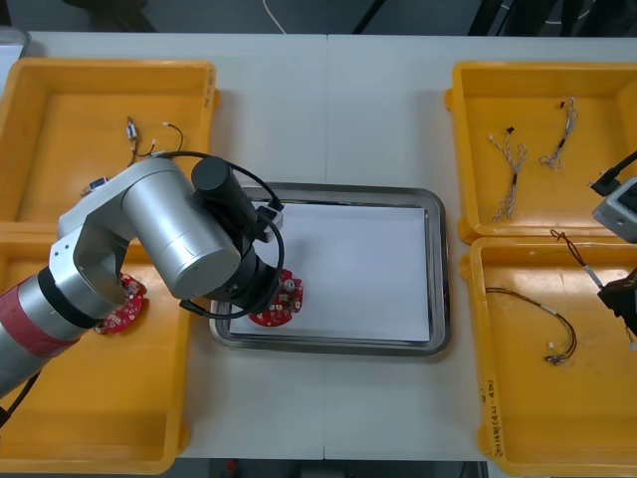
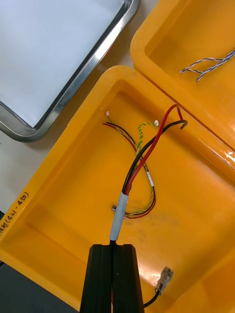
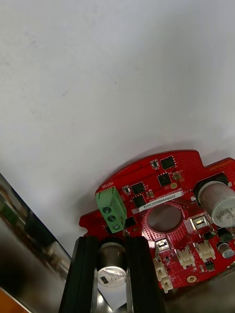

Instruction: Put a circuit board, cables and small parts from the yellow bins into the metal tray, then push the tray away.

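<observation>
Left end effector [image 3: 111, 254] pinches the round red circuit board [image 3: 166, 215] at seven o'clock inside the white-lined metal tray [image 1: 439, 299], probably to set it down; right end effector [image 2: 113, 250] pinches a black-red cable [image 2: 143, 159].

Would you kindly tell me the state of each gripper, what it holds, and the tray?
left gripper: shut on circuit board.
right gripper: shut on black and red cable, over near right bin.
metal tray: white inside, not yet pushed away.
</observation>
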### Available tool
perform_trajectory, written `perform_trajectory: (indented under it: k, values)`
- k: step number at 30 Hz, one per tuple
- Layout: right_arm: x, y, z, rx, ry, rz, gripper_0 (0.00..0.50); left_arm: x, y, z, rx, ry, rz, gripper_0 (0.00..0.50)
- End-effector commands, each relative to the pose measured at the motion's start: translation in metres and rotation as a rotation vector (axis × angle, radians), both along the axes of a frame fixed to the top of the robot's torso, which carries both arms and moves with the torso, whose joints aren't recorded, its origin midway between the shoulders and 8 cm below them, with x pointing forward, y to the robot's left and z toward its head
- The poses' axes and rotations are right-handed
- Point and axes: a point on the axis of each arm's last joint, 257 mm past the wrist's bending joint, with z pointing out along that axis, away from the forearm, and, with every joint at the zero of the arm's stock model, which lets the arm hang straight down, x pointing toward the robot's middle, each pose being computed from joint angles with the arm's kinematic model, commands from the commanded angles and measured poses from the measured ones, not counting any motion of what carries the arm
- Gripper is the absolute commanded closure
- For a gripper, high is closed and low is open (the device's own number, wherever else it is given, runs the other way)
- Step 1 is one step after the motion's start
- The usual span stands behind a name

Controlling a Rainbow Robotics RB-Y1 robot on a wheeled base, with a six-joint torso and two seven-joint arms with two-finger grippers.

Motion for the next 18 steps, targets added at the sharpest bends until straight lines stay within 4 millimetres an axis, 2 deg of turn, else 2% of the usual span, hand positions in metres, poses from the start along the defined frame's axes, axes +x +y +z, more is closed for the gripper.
perform_trajectory:
  k: [1, 4, 5, 6, 7, 8, 9, 10, 18]
  values:
    - [-0.001, 0.002, 0.009, -0.059, -0.023, 0.061, 0.5, 0.007, -0.02, 0.013, -0.046, -0.034, 0.045, 0.495]
    - [-0.001, 0.002, 0.008, -0.059, -0.022, 0.062, 0.5, 0.007, -0.02, 0.013, -0.048, -0.03, 0.047, 0.483]
    - [-0.001, 0.002, 0.008, -0.059, -0.022, 0.062, 0.5, 0.007, -0.02, 0.013, -0.049, -0.03, 0.05, 0.353]
    - [-0.001, 0.002, 0.008, -0.059, -0.022, 0.062, 0.5, 0.007, -0.021, 0.013, -0.05, -0.031, 0.05, 0.278]
    - [-0.002, 0.002, 0.008, -0.06, -0.021, 0.063, 0.5, 0.006, -0.021, 0.013, -0.05, -0.031, 0.05, 0.148]
    - [-0.001, 0.002, 0.008, -0.061, -0.023, 0.062, 0.5, 0.006, -0.021, 0.014, -0.053, -0.031, 0.051, 0.092]
    - [-0.001, 0.002, 0.008, -0.063, -0.022, 0.06, 0.5, 0.006, -0.022, 0.015, -0.055, -0.032, 0.05, 0.012]
    - [-0.001, 0.002, 0.008, -0.063, -0.023, 0.061, 0.5, 0.006, -0.022, 0.016, -0.057, -0.032, 0.052, 0.0]
    - [-0.001, 0.001, 0.007, -0.065, -0.023, 0.058, 0.5, -0.002, -0.019, 0.032, -0.06, -0.018, 0.068, 0.0]
